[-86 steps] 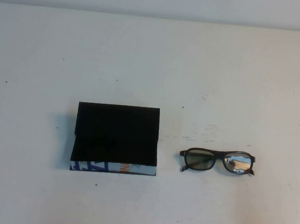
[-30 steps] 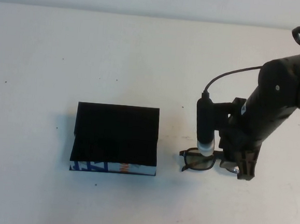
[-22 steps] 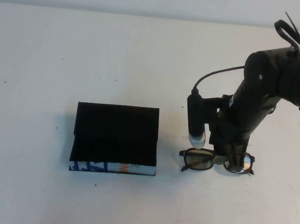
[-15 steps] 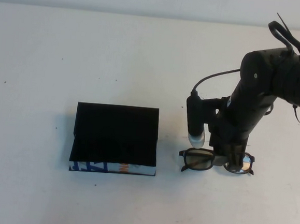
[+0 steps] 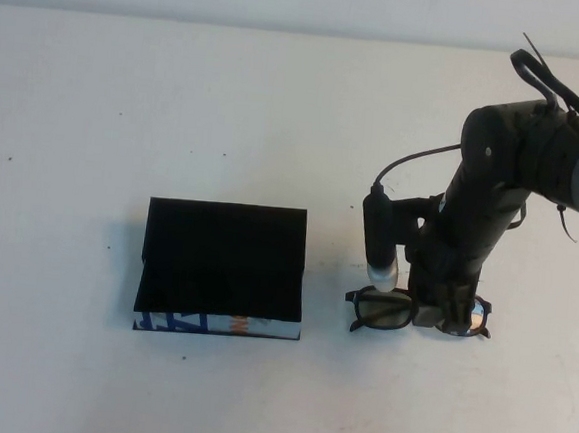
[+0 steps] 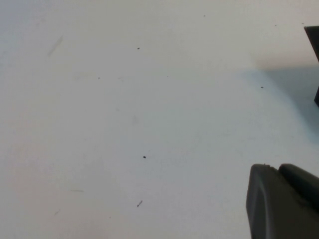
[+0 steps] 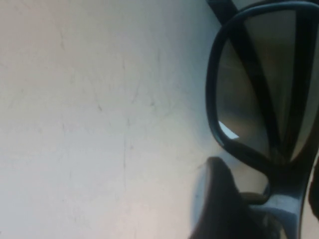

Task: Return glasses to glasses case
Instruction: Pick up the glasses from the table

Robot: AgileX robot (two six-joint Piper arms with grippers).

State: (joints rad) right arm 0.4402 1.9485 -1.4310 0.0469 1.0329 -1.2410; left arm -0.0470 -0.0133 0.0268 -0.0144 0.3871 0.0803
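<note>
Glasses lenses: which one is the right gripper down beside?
The right gripper sits at the bridge of the glasses, covering part of the mirror-bright lens farther from the glasses case.

There is one pair of glasses [image 5: 417, 312] with two lenses, and one glasses case [image 5: 223, 268]. One table [image 5: 277, 115] holds both. Two grippers are counted: the right gripper [image 5: 441, 311] is at the bridge of the glasses, and the left gripper [image 6: 284, 201] is over bare table surface.
</note>
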